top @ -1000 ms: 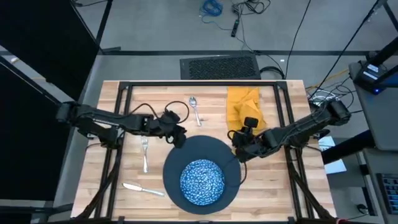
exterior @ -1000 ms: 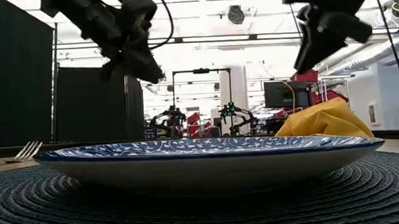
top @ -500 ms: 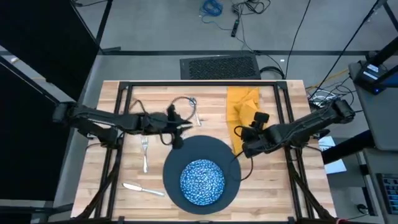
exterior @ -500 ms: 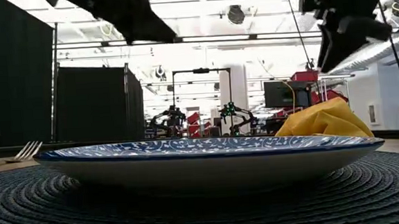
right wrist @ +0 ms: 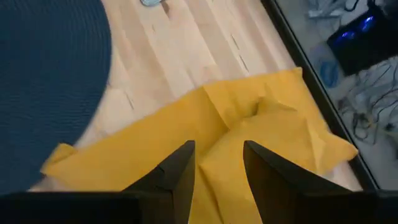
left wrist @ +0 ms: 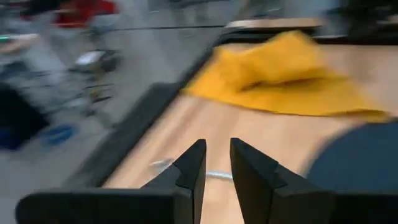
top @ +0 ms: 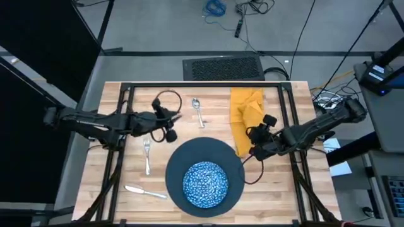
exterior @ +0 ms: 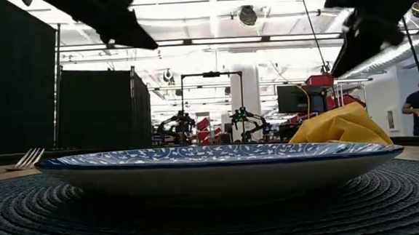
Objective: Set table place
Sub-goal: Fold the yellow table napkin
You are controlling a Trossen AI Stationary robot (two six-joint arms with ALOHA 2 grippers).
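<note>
On the table (top: pixel 278 189) a speckled plate (top: pixel 205 183) sits on the dark round placemat (top: pixel 235 165) near the front edge, with the fork (top: pixel 147 155) and knife (top: pixel 144 190) to its left, the spoon (top: pixel 198 111) behind it and the yellow napkin (top: pixel 247 113) lying crumpled at the back right. The left gripper (top: pixel 170 123) hovers empty between fork and spoon, its fingers (left wrist: pixel 189 169) a narrow gap apart. The right gripper (top: pixel 255 144) hangs over the napkin's near edge, just right of the placemat, its fingers (right wrist: pixel 177 167) parted and holding nothing
</note>
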